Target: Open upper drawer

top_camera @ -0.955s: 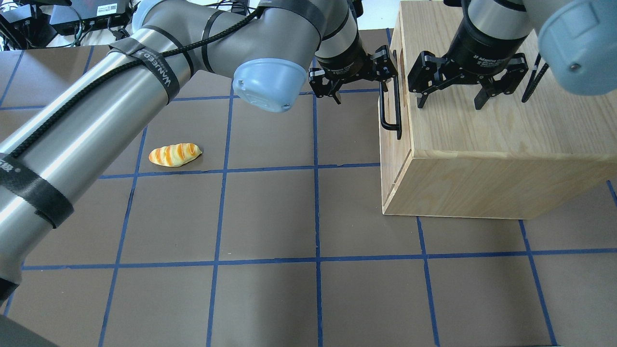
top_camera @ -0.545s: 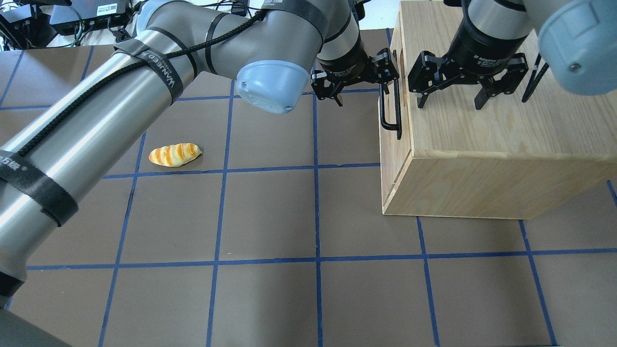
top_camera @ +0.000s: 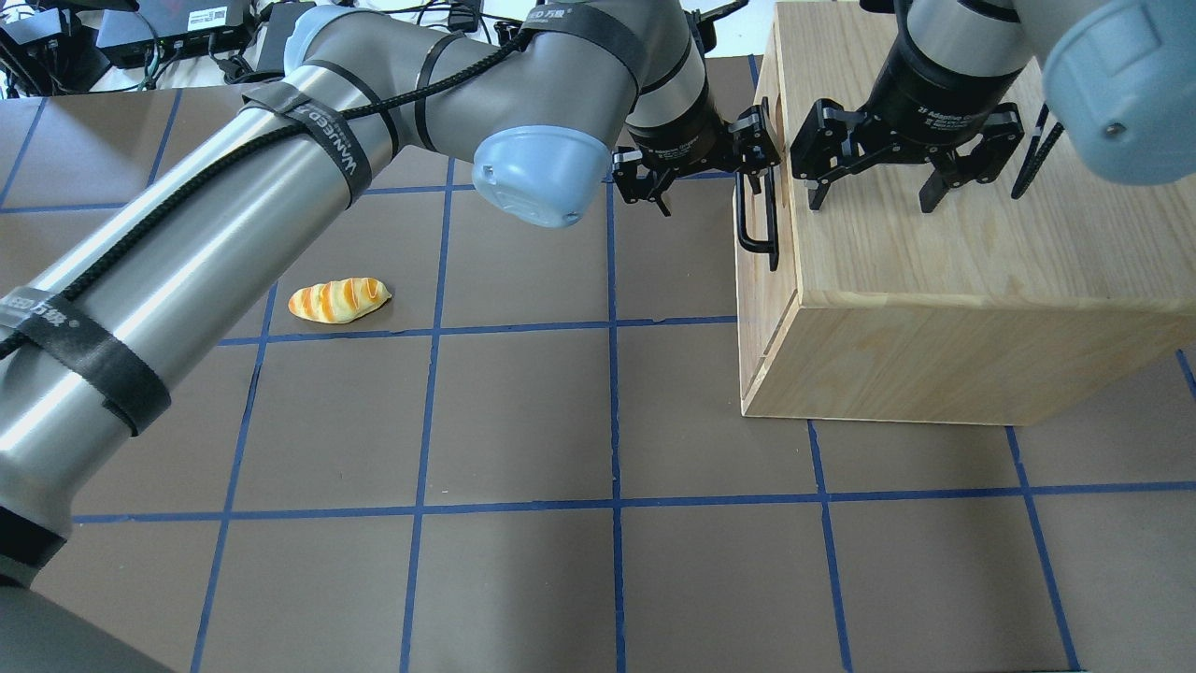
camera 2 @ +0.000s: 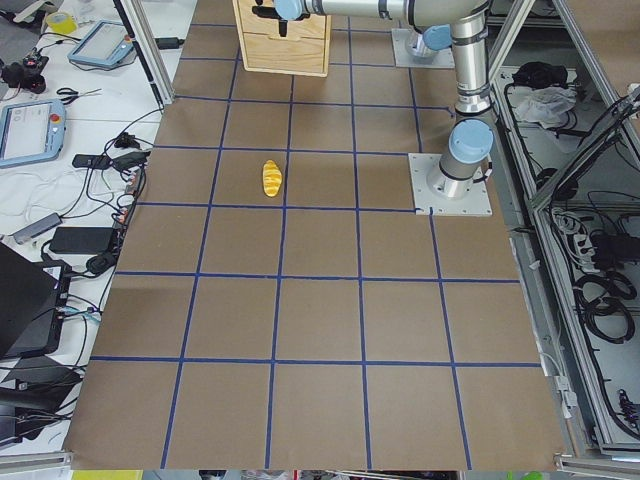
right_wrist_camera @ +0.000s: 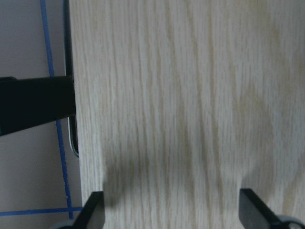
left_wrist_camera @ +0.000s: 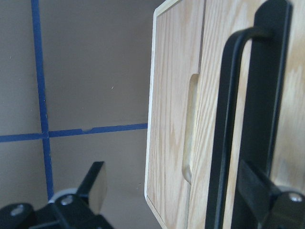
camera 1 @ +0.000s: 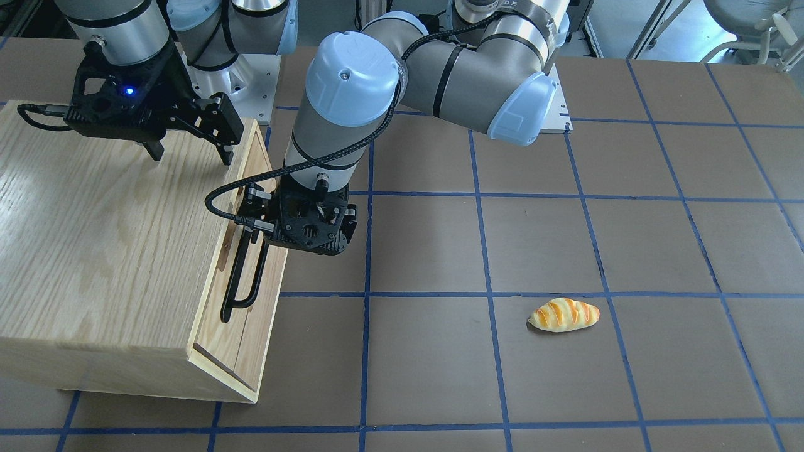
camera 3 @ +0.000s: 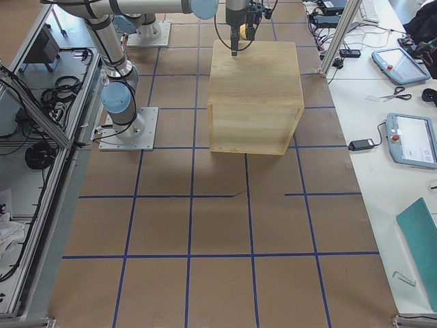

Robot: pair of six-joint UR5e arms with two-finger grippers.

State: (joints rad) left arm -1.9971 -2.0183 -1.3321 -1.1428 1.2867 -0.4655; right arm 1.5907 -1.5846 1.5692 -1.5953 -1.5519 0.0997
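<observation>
The upper drawer (top_camera: pixel 783 280) is the top strip of the light-wood cabinet's front, which faces my left side. Its front looks flush with the cabinet. Its long black bar handle (top_camera: pixel 757 222) also shows in the front-facing view (camera 1: pixel 242 276) and close up in the left wrist view (left_wrist_camera: pixel 224 124). My left gripper (top_camera: pixel 703 173) is open at the handle's far end, with one finger (left_wrist_camera: pixel 257 183) against the drawer front by the bar and the other (left_wrist_camera: pixel 95 183) out over the floor. My right gripper (top_camera: pixel 872 199) is open and empty, just above the cabinet top (right_wrist_camera: pixel 181 95).
The oak-grain cabinet (camera 1: pixel 94 251) fills the right side of the table, with a plain lower front panel (left_wrist_camera: pixel 171 119) below the drawer. A toy bread loaf (top_camera: pixel 339 300) lies on the brown mat to the left. Blue tape lines grid the mat.
My left arm has barely moved, its open gripper still at the far end of the handle. The right arm and the drawer have not moved.
</observation>
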